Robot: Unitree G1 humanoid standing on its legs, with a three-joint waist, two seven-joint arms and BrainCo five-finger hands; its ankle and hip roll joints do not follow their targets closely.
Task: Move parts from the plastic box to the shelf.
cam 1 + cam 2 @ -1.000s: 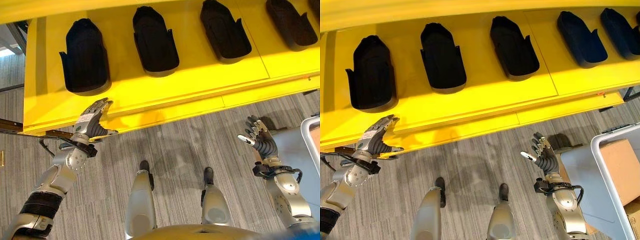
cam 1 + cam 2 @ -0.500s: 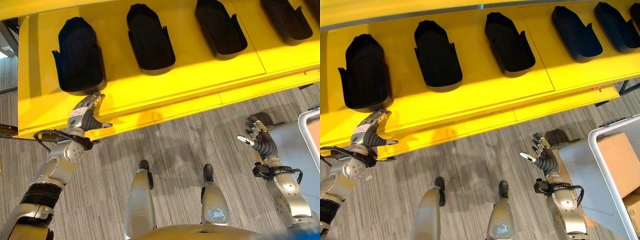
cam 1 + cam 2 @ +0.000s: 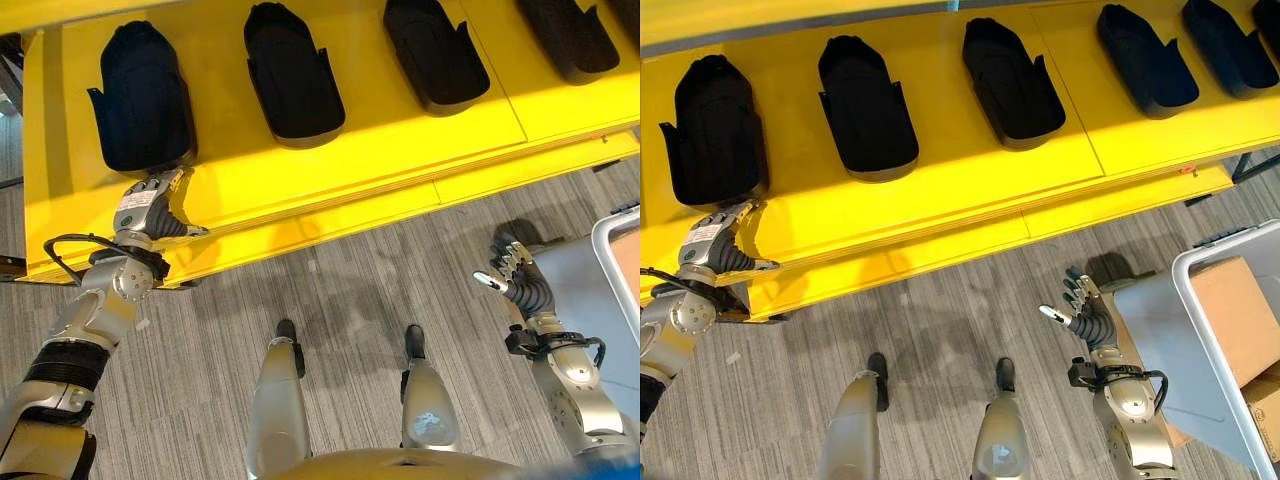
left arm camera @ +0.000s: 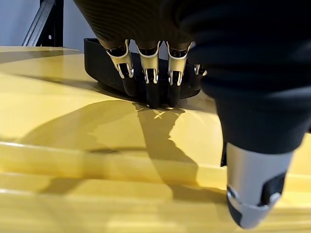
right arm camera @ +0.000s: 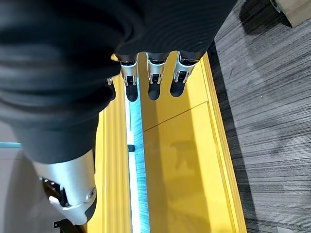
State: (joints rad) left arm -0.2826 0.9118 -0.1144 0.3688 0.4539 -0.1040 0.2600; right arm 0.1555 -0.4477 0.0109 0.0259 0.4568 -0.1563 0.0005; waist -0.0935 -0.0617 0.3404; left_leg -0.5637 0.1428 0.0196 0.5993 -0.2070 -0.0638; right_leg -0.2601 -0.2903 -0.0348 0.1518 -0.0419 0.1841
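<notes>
1. Yellow shelf: spans the top of the head views, above the grey floor.
2. Plastic box: grey, at the robot's right, holding a cardboard carton.
3. Black parts: lie in a row on the shelf, well apart from the box.
4. Left hand: on the shelf's front edge; fingers straight and released, tips touching the leftmost part.
5. Right hand: raised over the floor beside the box; fingers relaxed, grasping nothing.
</notes>
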